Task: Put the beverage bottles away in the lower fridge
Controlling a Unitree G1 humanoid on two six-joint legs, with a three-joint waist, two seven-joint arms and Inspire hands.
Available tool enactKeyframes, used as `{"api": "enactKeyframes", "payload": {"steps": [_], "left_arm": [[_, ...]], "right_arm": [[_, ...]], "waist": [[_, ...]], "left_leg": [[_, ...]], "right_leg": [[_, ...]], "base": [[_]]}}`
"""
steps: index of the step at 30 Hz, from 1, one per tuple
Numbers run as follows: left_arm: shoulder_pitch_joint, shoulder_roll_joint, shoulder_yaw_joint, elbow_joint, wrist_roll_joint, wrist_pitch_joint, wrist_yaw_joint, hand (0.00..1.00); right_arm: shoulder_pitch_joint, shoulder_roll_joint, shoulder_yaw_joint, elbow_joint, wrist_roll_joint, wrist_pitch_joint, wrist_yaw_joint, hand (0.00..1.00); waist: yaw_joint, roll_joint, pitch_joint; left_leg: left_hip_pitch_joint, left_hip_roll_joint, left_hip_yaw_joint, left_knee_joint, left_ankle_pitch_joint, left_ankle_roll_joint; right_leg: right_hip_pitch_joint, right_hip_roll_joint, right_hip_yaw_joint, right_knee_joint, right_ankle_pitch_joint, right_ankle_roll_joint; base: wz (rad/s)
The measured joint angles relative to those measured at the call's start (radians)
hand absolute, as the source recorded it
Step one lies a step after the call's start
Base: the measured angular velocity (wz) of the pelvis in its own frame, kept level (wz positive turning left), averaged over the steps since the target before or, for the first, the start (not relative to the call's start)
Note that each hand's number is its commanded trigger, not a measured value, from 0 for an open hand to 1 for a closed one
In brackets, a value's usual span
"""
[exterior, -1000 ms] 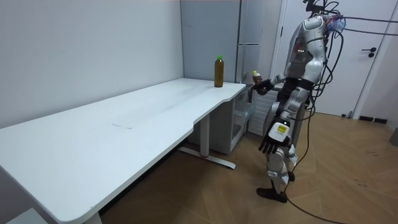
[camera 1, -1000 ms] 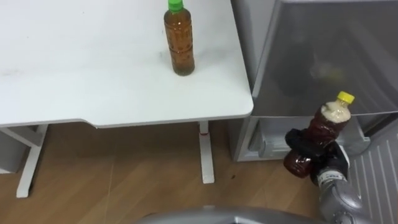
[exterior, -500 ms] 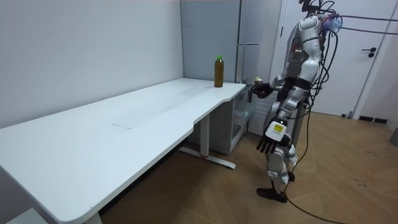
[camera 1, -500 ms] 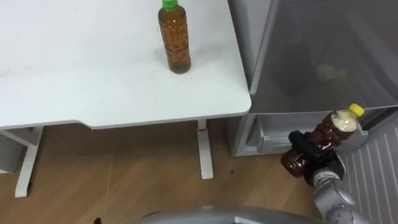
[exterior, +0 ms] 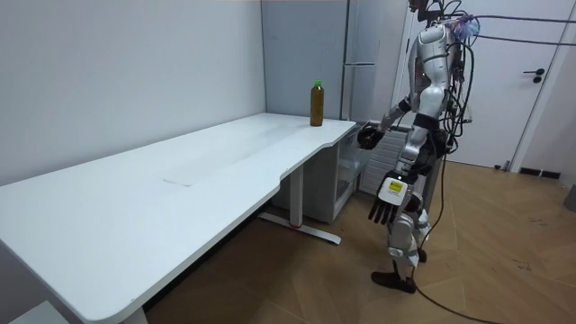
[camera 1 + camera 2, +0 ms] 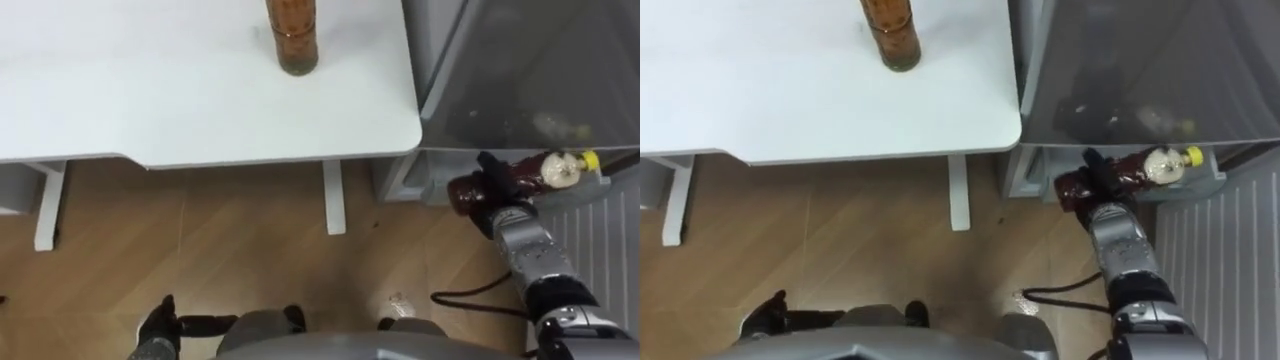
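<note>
**Q:** Under the head camera, what takes up the most room?

**A:** A white desk fills the upper left. To its right stands the grey fridge, just beside the desk's corner. A wooden floor runs beneath both, and a ribbed white panel shows at the lower right.

**Q:** Where are the drinks?

**A:** A tea bottle of amber liquid stands upright on the desk near its fridge-side edge, and the room view shows its green cap. The dark drink bottle is well apart from it, down at the pale lower part of the fridge, below the grey front.

**Q:** How does that one lie?

**A:** It lies almost level, with its yellow cap pointing to the robot's right. I cannot tell whether the cap end is inside the lower compartment or just in front of it.

**Q:** And the hand on it?

**A:** The right hand has its fingers curled round the bottle's base end, and the neck and cap stick out beyond them.

**Q:** What about the other hand?

**A:** In the room view the left hand hangs by the robot's thigh with its fingers loose and straight, holding nothing.
</note>
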Motion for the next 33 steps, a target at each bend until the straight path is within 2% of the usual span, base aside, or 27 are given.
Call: {"api": "enactKeyframes", "payload": {"steps": [3, 5, 7, 10, 15, 18, 19, 21, 29, 31, 33], "left_arm": [[-0.048, -0.003, -0.014, 0.002, 0.0, 0.003, -0.018, 0.0], [-0.079, -0.008, -0.019, 0.012, 0.002, 0.003, -0.023, 0.0], [-0.111, -0.005, -0.021, 0.015, 0.001, 0.003, -0.03, 0.0], [-0.131, -0.004, -0.04, 0.021, -0.002, 0.003, -0.03, 0.0], [-0.157, 0.007, -0.04, 0.021, -0.013, -0.003, -0.03, 0.0], [-0.162, 0.01, -0.038, 0.001, -0.021, -0.017, -0.029, 0.0], [-0.162, 0.012, -0.038, -0.01, -0.027, -0.026, -0.029, 0.0], [-0.162, 0.017, -0.039, -0.031, -0.042, -0.03, -0.029, 0.0], [-0.162, 0.05, -0.045, -0.05, -0.104, -0.056, -0.027, 0.0], [-0.152, 0.078, -0.071, -0.045, -0.144, -0.053, -0.01, 0.0], [-0.141, 0.096, -0.082, -0.039, -0.151, -0.047, 0.007, 0.0]], "right_arm": [[-0.075, -0.013, -0.035, 0.074, 0.023, -0.004, 0.021, 1.0], [-0.118, -0.029, -0.036, 0.118, 0.051, -0.003, 0.052, 1.0], [-0.16, -0.047, -0.045, 0.136, 0.082, -0.001, 0.075, 1.0], [-0.2, -0.063, -0.067, 0.161, 0.105, 0.001, 0.094, 1.0], [-0.245, -0.109, -0.072, 0.183, 0.132, 0.016, 0.098, 1.0], [-0.25, -0.132, -0.073, 0.184, 0.136, 0.021, 0.101, 1.0], [-0.256, -0.142, -0.073, 0.184, 0.136, 0.022, 0.1, 1.0], [-0.262, -0.159, -0.073, 0.184, 0.141, 0.021, 0.098, 1.0], [-0.284, -0.216, -0.072, 0.184, 0.148, 0.021, 0.093, 1.0], [-0.315, -0.23, -0.072, 0.212, 0.148, 0.021, 0.094, 1.0], [-0.331, -0.249, -0.072, 0.225, 0.147, 0.021, 0.094, 1.0]], "waist": [[0.011, -0.002, 0.002], [0.017, -0.01, 0.0072], [0.032, -0.025, 0.0175], [0.04, -0.038, 0.0275], [0.056, -0.043, 0.032], [0.071, -0.048, 0.0347], [0.074, -0.049, 0.0347], [0.082, -0.052, 0.0351], [0.085, -0.074, 0.0351], [0.086, -0.079, 0.0348], [0.086, -0.08, 0.035]], "left_leg": [[-0.069, -0.003, -0.004, 0.016, 0.012, 0.004], [-0.096, -0.01, -0.004, 0.019, 0.022, 0.008], [-0.157, -0.013, -0.003, 0.055, 0.023, 0.009], [-0.229, -0.013, -0.004, 0.107, 0.021, 0.012], [-0.357, -0.013, -0.007, 0.219, 0.012, 0.024], [-0.423, -0.013, -0.01, 0.294, -0.007, 0.026], [-0.457, -0.013, -0.012, 0.329, -0.02, 0.022], [-0.499, -0.013, -0.012, 0.367, -0.024, 0.023], [-0.611, -0.005, -0.01, 0.436, -0.023, 0.024], [-0.643, 0.007, -0.002, 0.453, -0.026, 0.028], [-0.665, 0.007, 0.001, 0.464, -0.027, 0.032]], "right_leg": [[-0.08, -0.008, 0.0, 0.044, 0.0, 0.0], [-0.122, -0.019, 0.0, 0.078, -0.007, -0.002], [-0.191, -0.03, 0.004, 0.133, -0.019, -0.006], [-0.266, -0.041, 0.005, 0.195, -0.026, -0.01], [-0.391, -0.057, 0.014, 0.308, -0.05, -0.017], [-0.459, -0.065, 0.03, 0.386, -0.082, -0.017], [-0.494, -0.069, 0.034, 0.426, -0.098, -0.01], [-0.538, -0.074, 0.039, 0.469, -0.108, -0.015], [-0.652, -0.077, 0.048, 0.535, -0.102, -0.023], [-0.683, -0.07, 0.049, 0.537, -0.094, -0.028], [-0.706, -0.071, 0.055, 0.549, -0.093, -0.029]], "base": [[0.04], [0.05], [0.04], [0.05], [0.07], [0.04], [0.04], [0.02], [-0.01], [-0.16], [-0.03]]}}
